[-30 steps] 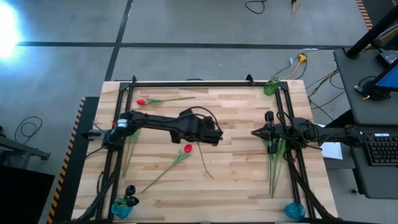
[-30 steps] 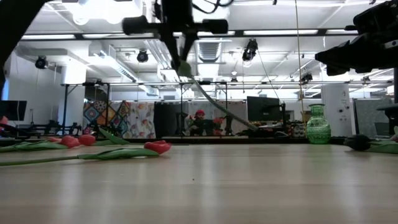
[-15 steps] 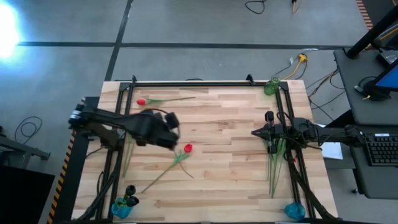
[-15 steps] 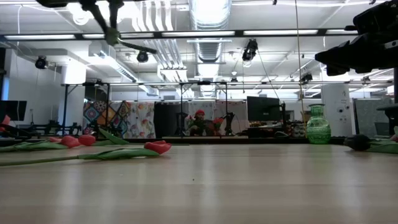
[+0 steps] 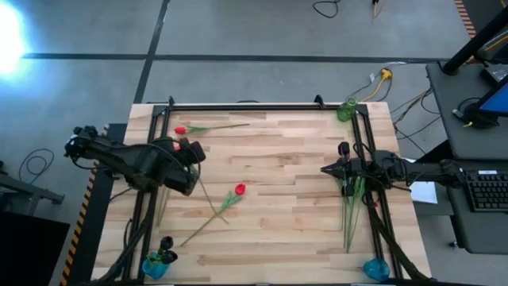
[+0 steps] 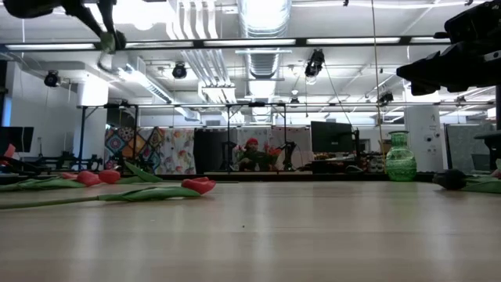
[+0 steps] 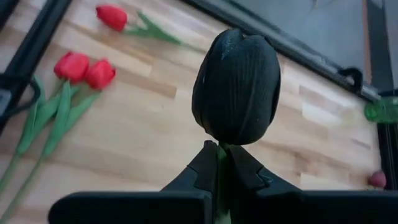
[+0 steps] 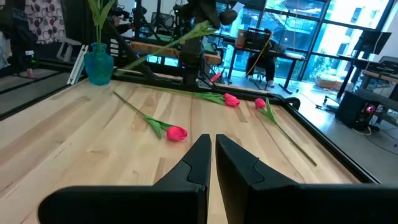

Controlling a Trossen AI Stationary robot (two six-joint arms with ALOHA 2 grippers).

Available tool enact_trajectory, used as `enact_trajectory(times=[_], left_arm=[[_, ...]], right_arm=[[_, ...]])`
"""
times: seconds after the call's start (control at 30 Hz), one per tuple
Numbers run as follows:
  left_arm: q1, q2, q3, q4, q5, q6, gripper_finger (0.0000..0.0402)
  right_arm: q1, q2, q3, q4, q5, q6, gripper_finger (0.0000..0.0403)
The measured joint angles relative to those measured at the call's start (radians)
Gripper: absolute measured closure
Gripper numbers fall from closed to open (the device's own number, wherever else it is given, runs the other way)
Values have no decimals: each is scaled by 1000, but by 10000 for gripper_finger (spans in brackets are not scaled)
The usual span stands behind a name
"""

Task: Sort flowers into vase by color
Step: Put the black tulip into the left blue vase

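We see the left gripper (image 7: 217,163) pinching a black tulip (image 7: 236,87) by its stem, high near the table's left edge; it has swung left. The right gripper (image 8: 212,152) waits, closed and empty.

I work in a robotics lab: concrete floor (image 5: 262,32) with loose cables (image 5: 397,99); monitors (image 6: 330,137) beyond my table (image 5: 302,159); keyboard desk (image 5: 476,191) at three o'clock.
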Motion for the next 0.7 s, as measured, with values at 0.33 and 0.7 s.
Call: enact_trajectory(times=[0.33,0.7], left_arm=[[1,-27,-139,8,-50,-30,401],[1,-43,-174,0,-95,-34,401]], right_arm=[[0,0,0,0,0,0,385],[0,0,0,0,0,-1,385]])
